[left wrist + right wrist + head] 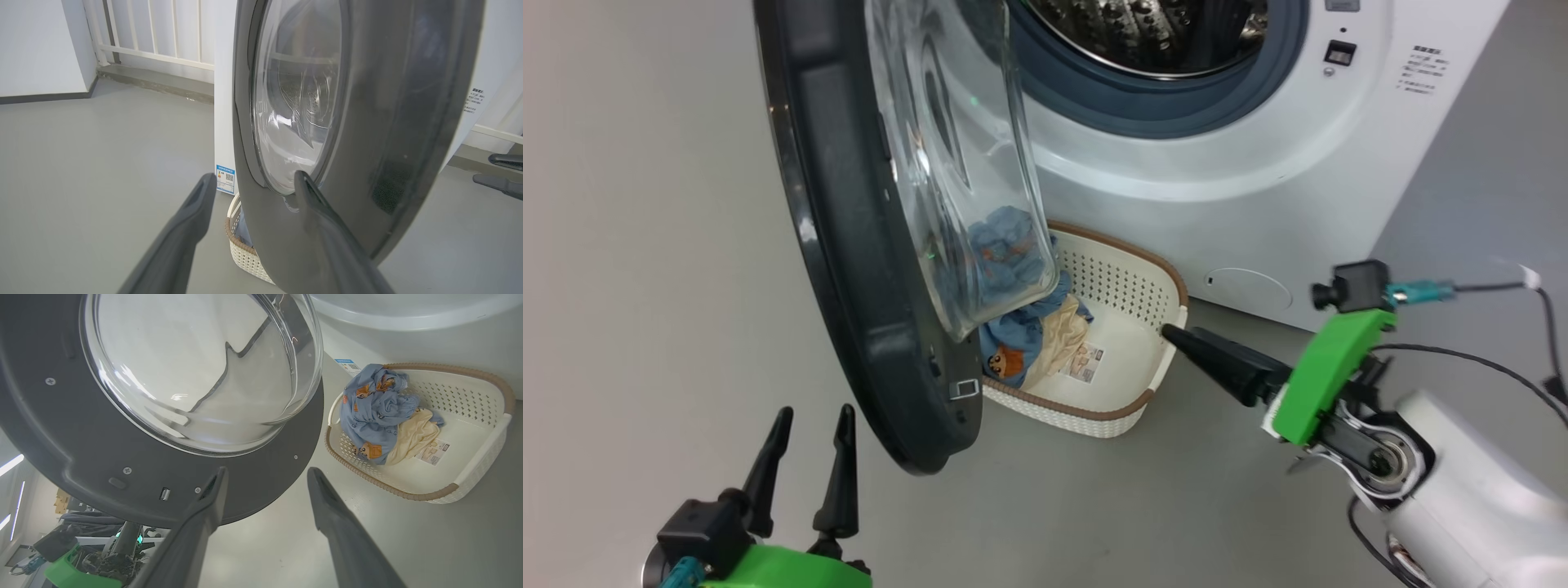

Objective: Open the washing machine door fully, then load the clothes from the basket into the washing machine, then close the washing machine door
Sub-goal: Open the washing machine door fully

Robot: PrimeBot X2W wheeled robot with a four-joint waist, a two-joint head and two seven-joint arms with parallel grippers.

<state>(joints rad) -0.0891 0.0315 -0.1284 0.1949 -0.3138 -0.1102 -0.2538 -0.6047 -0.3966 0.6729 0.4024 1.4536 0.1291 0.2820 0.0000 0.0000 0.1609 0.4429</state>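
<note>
The washing machine (1258,163) stands with its steel drum (1152,33) exposed. The washing machine door (849,245) is swung out toward me, edge-on, its glass dome overlapping the basket (1131,286) on the floor below the opening. In the basket's left end lie the clothes (1013,347): blue bear-print fabric and a cream cloth (1062,335). My right gripper (1176,335) points at the basket's right rim, a little above it. In the right wrist view my right gripper (267,473) stands open and holds nothing, with the clothes (376,412) ahead. My left gripper (813,425) is open beside the door's lower rim.
Grey floor surrounds the machine, with free room to the left of the door. In the left wrist view, the door (388,102) looms close before my left gripper (254,179), the basket (245,253) peeks from under it, and a white railing (163,36) lines the back.
</note>
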